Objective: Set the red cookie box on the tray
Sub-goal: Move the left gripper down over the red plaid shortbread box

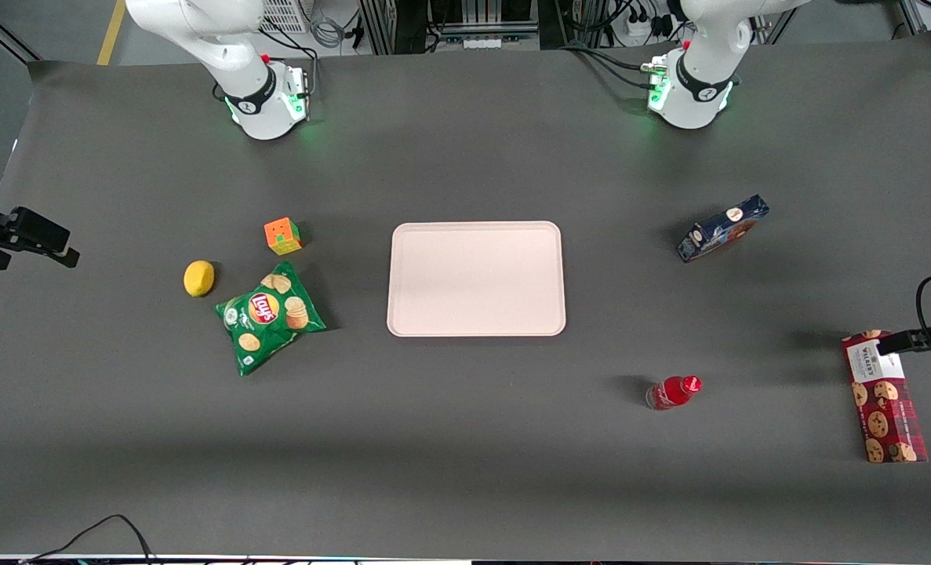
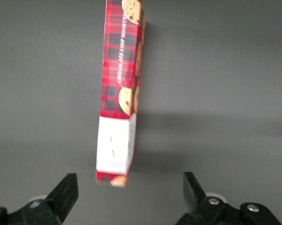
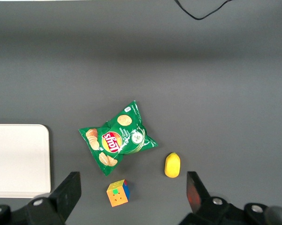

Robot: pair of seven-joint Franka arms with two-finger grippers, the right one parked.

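Note:
The red cookie box [image 1: 885,400] stands on its long narrow side on the grey table at the working arm's end, its white label end farther from the front camera. My left gripper [image 1: 900,343] hovers over that label end. In the left wrist view the gripper [image 2: 130,192] is open and empty, its black fingers [image 2: 66,193] spread wide to either side of the box's white label end [image 2: 115,147], above it and not touching. The pale pinkish-beige tray [image 1: 477,278] sits empty at the table's middle, far from the box; it also shows in the right wrist view [image 3: 19,159].
A dark blue cookie box [image 1: 722,227] and a red bottle [image 1: 673,391] lie between the tray and the red box. A green Lay's bag [image 1: 269,316], a lemon [image 1: 198,278] and a colour cube [image 1: 282,235] lie toward the parked arm's end.

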